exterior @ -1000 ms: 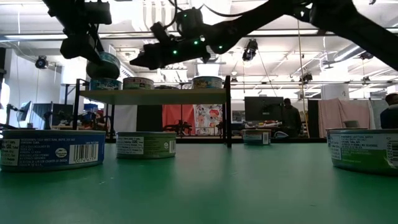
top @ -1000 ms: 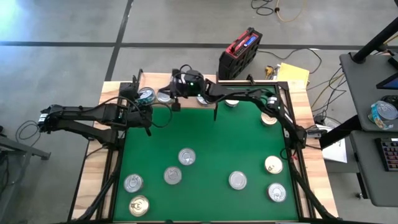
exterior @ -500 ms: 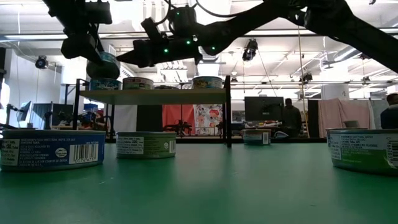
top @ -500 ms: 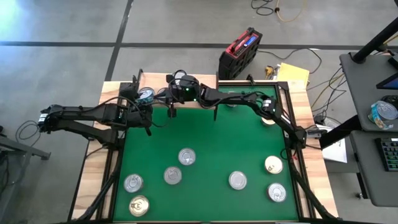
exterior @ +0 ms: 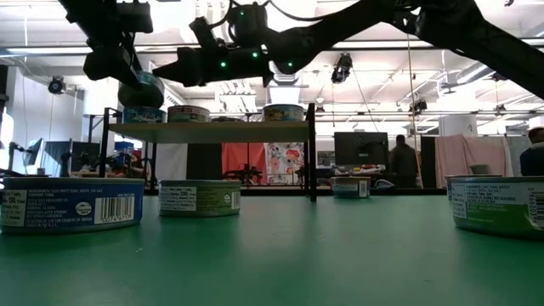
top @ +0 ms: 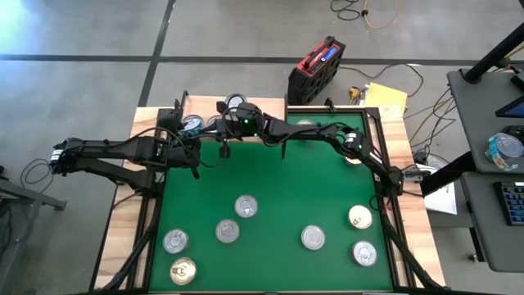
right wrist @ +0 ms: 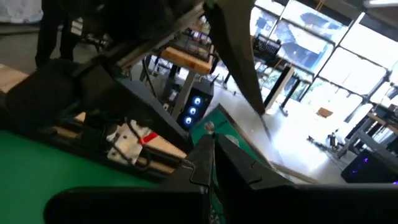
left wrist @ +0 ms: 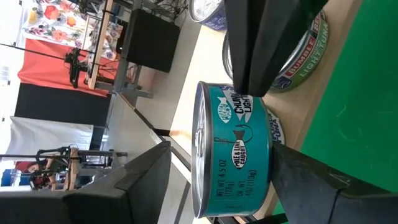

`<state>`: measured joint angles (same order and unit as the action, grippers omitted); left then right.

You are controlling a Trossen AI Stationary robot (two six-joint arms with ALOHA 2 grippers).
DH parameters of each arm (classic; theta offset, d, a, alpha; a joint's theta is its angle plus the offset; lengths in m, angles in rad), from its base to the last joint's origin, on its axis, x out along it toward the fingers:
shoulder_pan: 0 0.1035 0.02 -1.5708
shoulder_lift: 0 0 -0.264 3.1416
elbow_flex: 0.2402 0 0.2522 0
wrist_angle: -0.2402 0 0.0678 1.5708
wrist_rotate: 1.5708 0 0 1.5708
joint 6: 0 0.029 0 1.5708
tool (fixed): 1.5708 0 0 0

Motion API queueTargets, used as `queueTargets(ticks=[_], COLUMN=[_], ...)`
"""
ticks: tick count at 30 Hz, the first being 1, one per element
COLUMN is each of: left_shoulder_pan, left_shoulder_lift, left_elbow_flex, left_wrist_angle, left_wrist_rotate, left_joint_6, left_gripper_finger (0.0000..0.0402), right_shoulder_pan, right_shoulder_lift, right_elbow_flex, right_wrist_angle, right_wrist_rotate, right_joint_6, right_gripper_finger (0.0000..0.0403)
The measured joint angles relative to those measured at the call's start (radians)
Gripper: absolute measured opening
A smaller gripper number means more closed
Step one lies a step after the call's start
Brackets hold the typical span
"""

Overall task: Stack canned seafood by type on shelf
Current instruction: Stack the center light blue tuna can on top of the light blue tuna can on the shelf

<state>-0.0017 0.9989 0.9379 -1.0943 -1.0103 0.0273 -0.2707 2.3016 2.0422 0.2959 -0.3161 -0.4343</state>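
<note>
Meanwhile, left end effector point(left wrist: 217, 186) holds teal tin point(left wrist: 233, 152) above shelf point(exterior: 208, 131).

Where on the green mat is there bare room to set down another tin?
The green mat is bare across its middle, between the shelf and the loose tins. Crowded: the shelf's left end, where the left gripper and right gripper meet.

The left gripper point(top: 191, 129) sits over a teal tin point(top: 193, 124) at the left end of the shelf point(top: 274, 105), which stands along the far edge of the green mat point(top: 278, 188). The right gripper point(top: 226, 131) reaches across just beside it. Silver-topped tins point(top: 246, 206) lie scattered across the mat, with a gold-topped tin point(top: 182, 270) near its front left corner.
</note>
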Motion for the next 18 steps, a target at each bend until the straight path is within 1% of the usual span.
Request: queueTargets(ticks=[3,7,10,18], left_shoulder_pan=[0.0,0.0,0.0,0.0], left_shoulder_lift=[0.0,0.0,0.0,0.0], left_elbow_flex=[0.0,0.0,0.0,0.0], left_wrist_angle=[0.0,0.001,0.001,0.002], left_wrist_rotate=[0.0,0.0,0.0,0.0], left_joint_6=[0.0,0.0,0.0,0.002], left_gripper_finger=[0.0245,0.0245,0.0245,0.0245], right_shoulder_pan=[-0.001,-0.002,-0.002,-0.002], right_shoulder_lift=[0.014,0.02,0.02,0.02], right_elbow_flex=[0.0,0.0,0.0,0.0], right_wrist_angle=[0.031,0.033,0.038,0.035], right_wrist_rotate=[0.002,0.007,0.035,0.038], right_joint_6=[0.022,0.018,0.015,0.015], right_gripper_finger=[0.0009,0.0009,0.0009,0.0009])
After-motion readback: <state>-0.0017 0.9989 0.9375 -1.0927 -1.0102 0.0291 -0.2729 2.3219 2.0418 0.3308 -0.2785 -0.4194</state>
